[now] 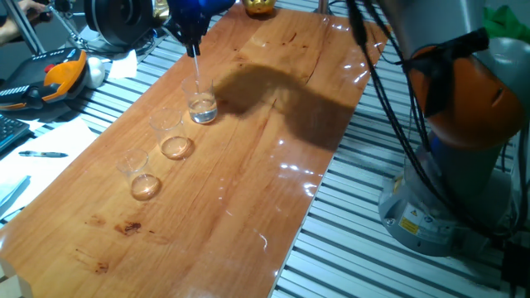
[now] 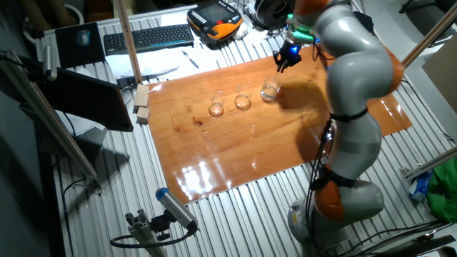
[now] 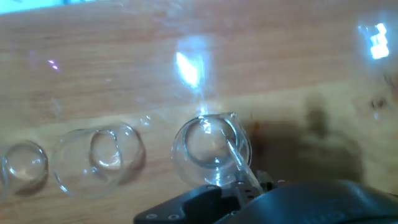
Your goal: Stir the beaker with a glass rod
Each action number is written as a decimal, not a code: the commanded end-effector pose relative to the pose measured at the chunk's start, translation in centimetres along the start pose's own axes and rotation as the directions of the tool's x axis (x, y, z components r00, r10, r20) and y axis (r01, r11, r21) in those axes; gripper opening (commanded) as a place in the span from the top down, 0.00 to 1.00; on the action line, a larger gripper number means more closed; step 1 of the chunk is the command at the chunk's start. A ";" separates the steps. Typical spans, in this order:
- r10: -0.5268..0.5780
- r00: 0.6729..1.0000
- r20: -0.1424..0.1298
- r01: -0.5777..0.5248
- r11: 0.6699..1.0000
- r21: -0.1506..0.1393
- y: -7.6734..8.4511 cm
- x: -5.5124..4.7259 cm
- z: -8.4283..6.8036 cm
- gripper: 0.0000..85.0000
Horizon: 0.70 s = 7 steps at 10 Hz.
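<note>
Gripper [image 1: 193,43]: blue, above the beaker, fingers clamped on the upper end of the glass rod.
Glass rod [image 1: 197,73]: thin, clear, nearly upright, running from the fingertips down into the beaker; in the hand view a pale slanted streak crossing the beaker's mouth.
Rod tip: inside the beaker; height above the bottom and any contact hard to judge through the glare.
Beaker [image 1: 202,106]: small, clear, straight-walled, silvery-white bottom, upright on the wooden tabletop [image 1: 248,182], directly under the gripper.
Second beaker [image 1: 175,142]: amber-tinted bottom, just beside the beaker, toward the near end of the board.
Third beaker [image 1: 142,182]: also amber-tinted, farther from the beaker, in the same row.
Arm [image 2: 350,64]: grey with orange joints, arching over the tabletop behind the beaker.
</note>
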<state>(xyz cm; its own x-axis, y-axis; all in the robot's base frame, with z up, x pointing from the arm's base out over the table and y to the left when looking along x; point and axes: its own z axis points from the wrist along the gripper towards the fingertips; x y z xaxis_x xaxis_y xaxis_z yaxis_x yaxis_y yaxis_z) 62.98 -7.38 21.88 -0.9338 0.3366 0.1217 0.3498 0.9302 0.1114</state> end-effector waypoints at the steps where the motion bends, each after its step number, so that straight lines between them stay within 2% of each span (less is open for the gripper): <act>1: -0.092 0.978 0.187 0.083 0.995 0.057 -0.1 0.1 -0.4 1.00; 3: -0.182 0.949 0.257 0.154 0.980 0.125 -0.2 0.1 -0.8 1.00; 4: -0.242 0.938 0.250 0.204 0.964 0.168 -0.3 0.1 -0.8 1.00; 5: -0.275 0.951 0.141 0.244 0.948 0.207 -0.3 0.4 -0.9 1.00; 6: -0.272 0.957 0.098 0.246 0.944 0.217 -0.4 0.5 -0.9 1.00; 7: -0.271 0.958 0.091 0.245 0.943 0.225 -0.4 0.5 -1.0 1.00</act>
<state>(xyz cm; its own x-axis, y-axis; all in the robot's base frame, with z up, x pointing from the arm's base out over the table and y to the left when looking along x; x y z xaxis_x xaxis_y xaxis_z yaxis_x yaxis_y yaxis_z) 62.52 -7.64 22.71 -0.9953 0.0959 -0.0133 0.0967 0.9922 -0.0782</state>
